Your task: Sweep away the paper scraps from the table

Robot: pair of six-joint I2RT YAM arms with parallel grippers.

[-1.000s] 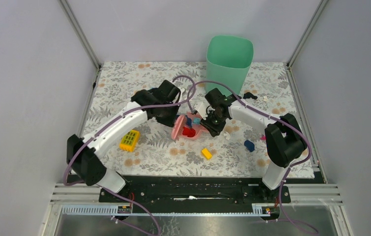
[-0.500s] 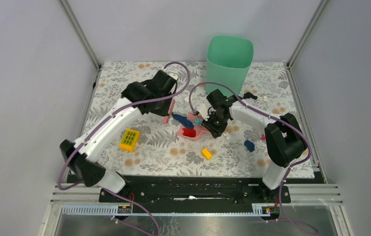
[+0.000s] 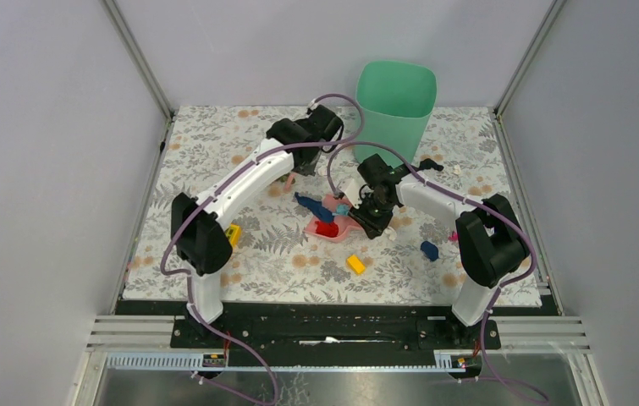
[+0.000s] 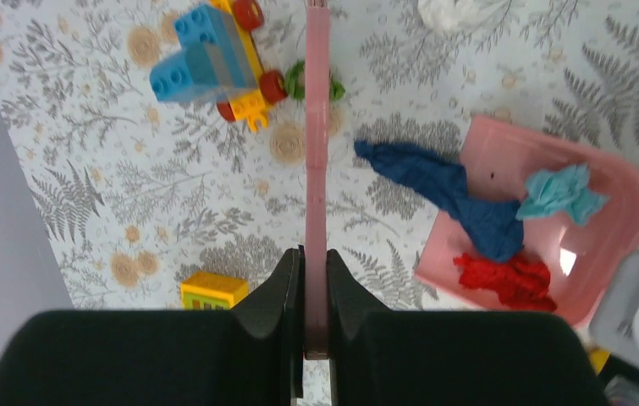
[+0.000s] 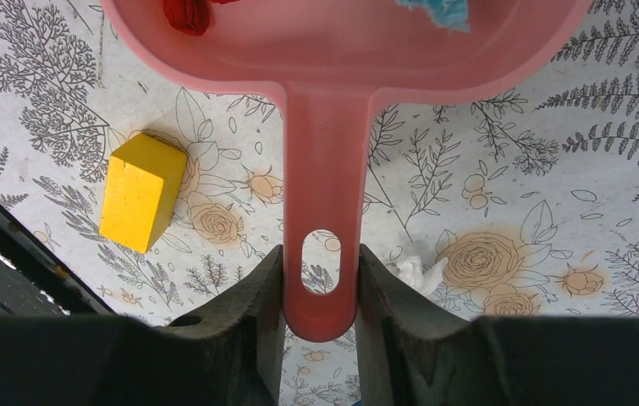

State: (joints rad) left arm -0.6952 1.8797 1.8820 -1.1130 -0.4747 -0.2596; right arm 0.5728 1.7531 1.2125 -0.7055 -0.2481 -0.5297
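My right gripper (image 5: 320,254) is shut on the handle of a pink dustpan (image 5: 324,144), which rests on the table (image 3: 214,139) at mid-centre (image 3: 338,227). In the pan lie a red crumple (image 4: 506,277) and a cyan one (image 4: 561,193). A dark blue crumple (image 4: 443,190) lies half over the pan's lip. My left gripper (image 4: 316,258) is shut on a thin pink brush (image 4: 316,127), held left of and beyond the pan. White paper scraps lie loose: one by my right fingers (image 5: 417,272), one at the top of the left wrist view (image 4: 447,10).
A green bin (image 3: 394,97) stands at the back, right of centre. Toy pieces are scattered: a blue-and-yellow brick train (image 4: 210,55), a yellow brick (image 3: 355,264), a blue piece (image 3: 428,249), a yellow-green brick (image 3: 233,233) beside the left arm, and pink bits at the right.
My left arm has swung away from the dustpan toward the back of the table, carrying the brush. The dark blue crumple now lies exposed at the pan's lip. The right arm has not moved.
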